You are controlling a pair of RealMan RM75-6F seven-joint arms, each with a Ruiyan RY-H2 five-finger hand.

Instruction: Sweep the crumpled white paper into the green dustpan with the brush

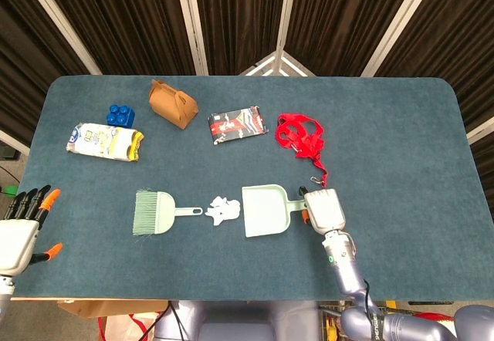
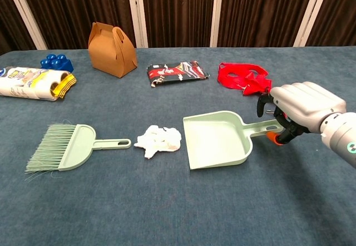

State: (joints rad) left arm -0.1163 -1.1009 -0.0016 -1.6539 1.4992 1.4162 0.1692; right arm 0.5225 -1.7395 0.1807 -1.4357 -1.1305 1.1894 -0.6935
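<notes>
The crumpled white paper (image 1: 224,210) (image 2: 159,140) lies on the blue table between brush and dustpan. The pale green brush (image 1: 154,212) (image 2: 72,146) lies flat to its left, bristles pointing left, untouched. The green dustpan (image 1: 266,211) (image 2: 217,140) sits just right of the paper, mouth toward it, slightly turned. My right hand (image 1: 324,210) (image 2: 300,109) curls around the far end of the dustpan's handle (image 2: 262,127), thumb beneath. My left hand (image 1: 19,225) hovers at the table's front left edge, fingers straight and empty, seen only in the head view.
Along the back stand a blue toy block (image 1: 120,114), a snack bag (image 1: 105,142), a brown paper box (image 1: 172,103), a dark packet (image 1: 238,124) and a red strap (image 1: 302,138), which lies close behind my right hand.
</notes>
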